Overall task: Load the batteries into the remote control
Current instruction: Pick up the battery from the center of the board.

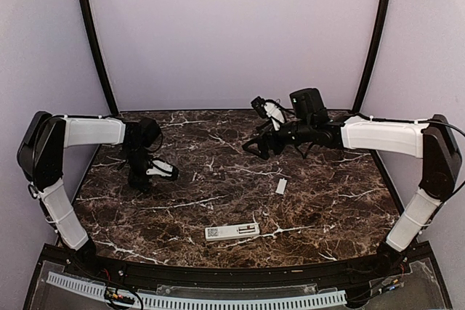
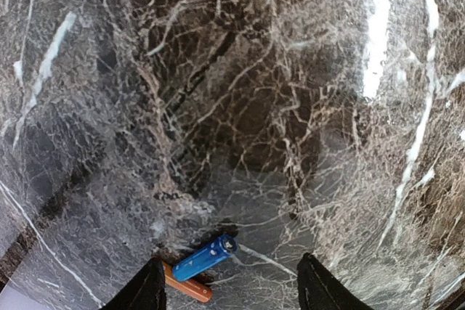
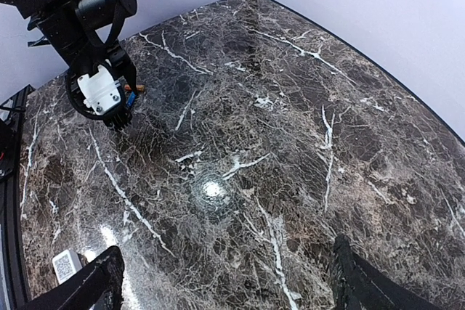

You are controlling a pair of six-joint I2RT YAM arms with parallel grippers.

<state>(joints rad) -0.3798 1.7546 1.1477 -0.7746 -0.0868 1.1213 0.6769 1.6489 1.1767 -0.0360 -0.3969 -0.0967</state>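
In the left wrist view a blue battery (image 2: 205, 258) lies partly across an orange battery (image 2: 187, 287) on the marble table, just inside my left finger (image 2: 147, 290). My left gripper (image 2: 232, 292) is open and empty, low over them; from above it (image 1: 138, 181) hides the batteries. The white remote control (image 1: 232, 232) lies back up near the front edge, label and recess showing. Its label end shows in the right wrist view (image 3: 65, 265). My right gripper (image 1: 259, 149) hangs open and empty above the table's back middle, with only bare table between its fingers (image 3: 225, 288).
A small flat pale cover piece (image 1: 281, 186) lies right of centre, between the right gripper and the remote. The left arm (image 3: 87, 41) shows at the far side of the right wrist view, with a speck of orange and blue (image 3: 133, 89) beside it.
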